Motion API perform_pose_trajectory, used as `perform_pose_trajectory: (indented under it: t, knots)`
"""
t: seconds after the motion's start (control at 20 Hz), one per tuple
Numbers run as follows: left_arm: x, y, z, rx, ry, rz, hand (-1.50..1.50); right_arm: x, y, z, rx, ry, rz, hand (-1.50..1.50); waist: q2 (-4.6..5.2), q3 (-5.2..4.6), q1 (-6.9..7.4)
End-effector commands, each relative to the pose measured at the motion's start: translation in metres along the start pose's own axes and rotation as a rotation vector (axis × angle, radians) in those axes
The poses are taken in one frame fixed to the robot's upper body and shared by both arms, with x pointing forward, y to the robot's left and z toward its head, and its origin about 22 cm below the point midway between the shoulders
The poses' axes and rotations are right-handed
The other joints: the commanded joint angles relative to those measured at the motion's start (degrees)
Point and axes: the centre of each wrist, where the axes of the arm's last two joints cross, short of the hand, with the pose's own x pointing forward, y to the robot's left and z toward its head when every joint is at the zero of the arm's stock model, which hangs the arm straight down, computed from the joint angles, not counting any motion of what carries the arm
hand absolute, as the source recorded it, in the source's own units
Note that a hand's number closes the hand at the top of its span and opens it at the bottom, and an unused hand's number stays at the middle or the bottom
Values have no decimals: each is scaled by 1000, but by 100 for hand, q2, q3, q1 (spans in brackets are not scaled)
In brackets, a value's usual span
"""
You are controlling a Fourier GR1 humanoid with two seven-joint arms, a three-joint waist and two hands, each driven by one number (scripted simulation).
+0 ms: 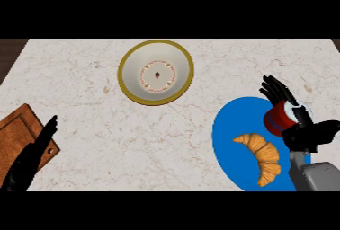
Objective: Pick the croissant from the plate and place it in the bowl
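Head view: the croissant (261, 156) lies untouched on the blue plate (229, 134), just below and inboard of the right hand's fingers. The right hand (292, 121) hovers over the plate's far-right part, fingers straight and slightly spread, pointing away from the robot and holding a red cup. The bowl (156, 72), gold-rimmed and patterned inside, stands well apart, up and to the left of those fingertips, with bare counter (133, 134) between. The left hand (33, 157) rests at the lower left, fingers straight and pressed together, over a wooden board (20, 130), evidently kept clear of the work.
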Motion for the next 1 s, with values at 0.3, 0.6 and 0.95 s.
perform_pose_trajectory:
  t: [0.3,0.6,0.95]
  knots:
    - [77,2,-48,131,-284,254,0,95,71,0,781,-501,251,-150,-642,-316,9]
    - [103,25,-58,240,-305,364,0,65,63,104,806,-601,36,-150,-282,-207,-319]
    - [95,31,-55,222,-332,375,0,120,-9,104,792,-656,445,-150,-259,-222,-252]
